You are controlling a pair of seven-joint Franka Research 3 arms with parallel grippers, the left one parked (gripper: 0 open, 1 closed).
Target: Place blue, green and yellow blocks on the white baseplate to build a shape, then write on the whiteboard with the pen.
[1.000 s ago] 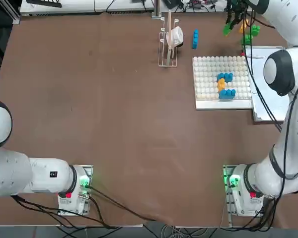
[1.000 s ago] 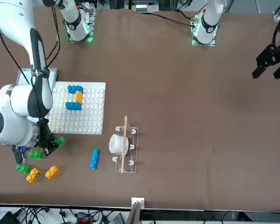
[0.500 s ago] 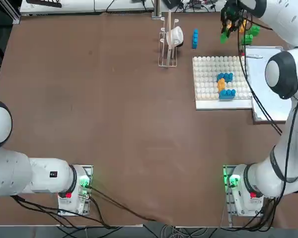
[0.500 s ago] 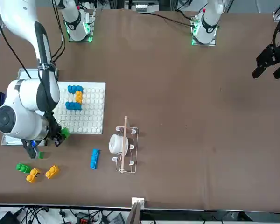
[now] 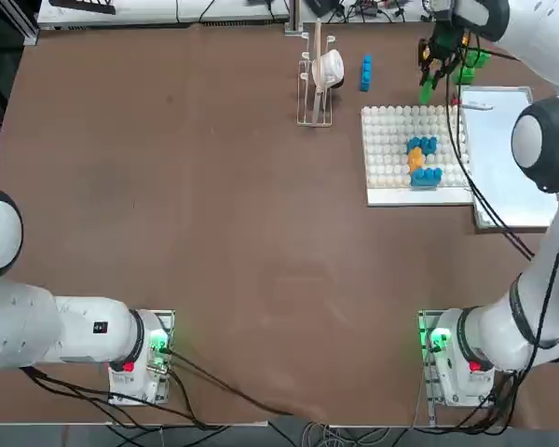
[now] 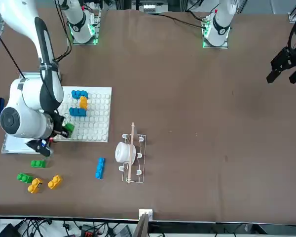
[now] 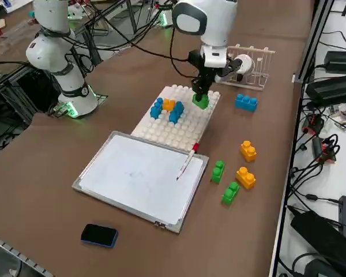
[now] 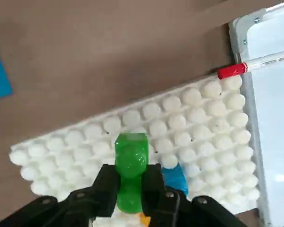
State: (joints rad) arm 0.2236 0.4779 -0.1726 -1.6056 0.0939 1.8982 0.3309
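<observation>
- The right gripper [image 8: 130, 182] is clamping a green block [image 8: 130, 171] between its two fingers, the block's studded end sticking out past the fingertips.
- In the right side view, gripper [image 7: 202, 92] and green block [image 7: 200, 101] are hanging over the far edge of the white baseplate [image 7: 184, 130], the edge nearest the dish rack; whether the block is touching the studs cannot be told.
- On the baseplate, two blue blocks [image 7: 157, 108] [image 7: 176, 112] are sitting with one yellow-orange block [image 7: 169, 104] between them, forming a small cluster.
- Lying loose on the table: one blue block [image 7: 245, 102] near the rack, two yellow-orange blocks [image 7: 248, 150] [image 7: 245, 177] and two green blocks [image 7: 218, 171] [image 7: 230, 192] beside the whiteboard.
- The whiteboard [image 7: 135, 176] is lying just beside the baseplate, its silver frame against the plate's edge.
- One pen [image 7: 186, 161], white with a red end, is resting on the whiteboard's corner, its red end pointing toward the baseplate.
- One black eraser [image 7: 99, 235] is lying on the table past the whiteboard's other end.
- A wire dish rack [image 7: 249, 65] is holding one white cup [image 7: 243, 62].
- Everything is sitting on a brown table [image 5: 214, 205]; cables and equipment are crowding its edges.
</observation>
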